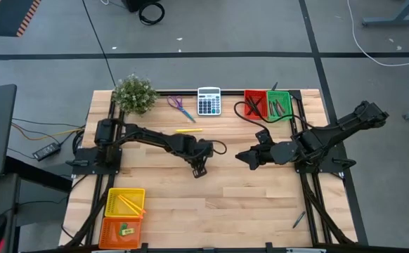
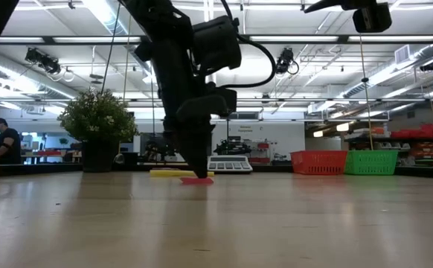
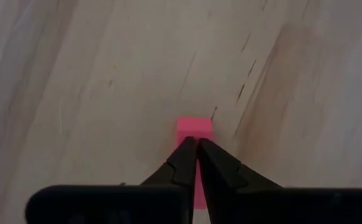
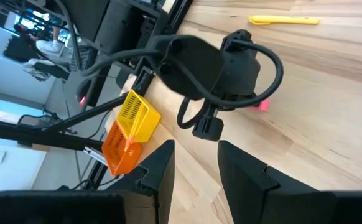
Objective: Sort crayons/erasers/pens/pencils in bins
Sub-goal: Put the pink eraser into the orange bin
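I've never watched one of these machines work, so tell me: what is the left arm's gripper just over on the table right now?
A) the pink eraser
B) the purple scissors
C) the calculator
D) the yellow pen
A: the left wrist view shows the left gripper with its fingers closed just over the pink eraser, which lies flat on the wooden table.

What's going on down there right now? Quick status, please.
Left tool down at table centre, shut just over pink eraser. Right tool open, empty, waiting nearby. Orange bin at front left; path clear.
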Motion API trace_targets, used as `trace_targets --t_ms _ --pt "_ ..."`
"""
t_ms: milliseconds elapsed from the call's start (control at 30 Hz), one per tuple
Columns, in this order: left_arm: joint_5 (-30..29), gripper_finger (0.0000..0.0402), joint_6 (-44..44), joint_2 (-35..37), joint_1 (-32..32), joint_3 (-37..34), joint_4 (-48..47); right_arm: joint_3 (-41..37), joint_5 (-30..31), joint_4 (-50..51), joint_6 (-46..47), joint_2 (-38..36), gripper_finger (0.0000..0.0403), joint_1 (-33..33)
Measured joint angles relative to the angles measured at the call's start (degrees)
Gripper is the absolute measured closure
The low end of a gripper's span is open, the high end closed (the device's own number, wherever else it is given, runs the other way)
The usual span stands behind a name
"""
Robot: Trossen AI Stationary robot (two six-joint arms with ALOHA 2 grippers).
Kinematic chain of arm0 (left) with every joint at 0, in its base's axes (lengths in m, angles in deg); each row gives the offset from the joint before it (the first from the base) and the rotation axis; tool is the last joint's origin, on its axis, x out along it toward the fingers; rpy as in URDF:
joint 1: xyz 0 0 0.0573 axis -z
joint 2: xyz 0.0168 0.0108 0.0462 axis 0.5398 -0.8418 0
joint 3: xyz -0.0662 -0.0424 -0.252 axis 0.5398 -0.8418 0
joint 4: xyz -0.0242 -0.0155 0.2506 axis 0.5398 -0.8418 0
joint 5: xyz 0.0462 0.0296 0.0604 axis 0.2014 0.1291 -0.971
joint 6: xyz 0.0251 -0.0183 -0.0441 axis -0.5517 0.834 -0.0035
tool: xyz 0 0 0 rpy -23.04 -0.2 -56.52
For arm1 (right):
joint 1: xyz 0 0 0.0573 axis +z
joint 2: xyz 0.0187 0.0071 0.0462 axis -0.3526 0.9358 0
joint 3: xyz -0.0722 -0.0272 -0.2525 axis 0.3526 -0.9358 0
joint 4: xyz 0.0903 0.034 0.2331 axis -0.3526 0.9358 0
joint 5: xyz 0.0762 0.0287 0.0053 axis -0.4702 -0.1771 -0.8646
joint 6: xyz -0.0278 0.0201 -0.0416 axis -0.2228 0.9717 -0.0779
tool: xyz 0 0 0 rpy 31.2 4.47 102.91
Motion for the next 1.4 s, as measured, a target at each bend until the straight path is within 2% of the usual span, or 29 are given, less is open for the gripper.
trace_targets --t_ms 367,667,700,767,933,1067,1400 --pt "-2.27 0.0341 7.59 -0.25 2.86 0.03 1.15 0.0 -0.23 0.46 -0.71 0.0 0.0274 -0.04" --pt "-2.43 0.0292 13.16 -0.29 3.78 0.07 1.91 0.0 -0.41 0.48 -2.49 0.0 0.0274 -0.04" --pt "-2.29 0.0287 13.75 -0.29 3.92 0.1 2.03 0.0 -0.5 0.48 -2.67 0.0 0.0274 -0.04" --pt "2.11 0.0277 15.01 -0.5 4.51 0.14 3.13 0.0 -0.91 0.59 -2.86 0.0 0.0274 -0.04" --pt "2.18 0.0257 14.17 -0.51 6.01 0.13 2.94 0.0 -1.61 0.94 -3.69 0.0 0.0274 -0.06" --pt "0.16 0.0254 13.59 -0.51 6.13 0.12 2.65 0.0 -1.81 1.19 -3.98 0.0 0.0274 -0.06" --pt "0.05 0.0274 9.72 0.0 4.21 0.16 -0.32 0.0 -2.38 1.18 -3.83 0.0 0.0274 -0.06"
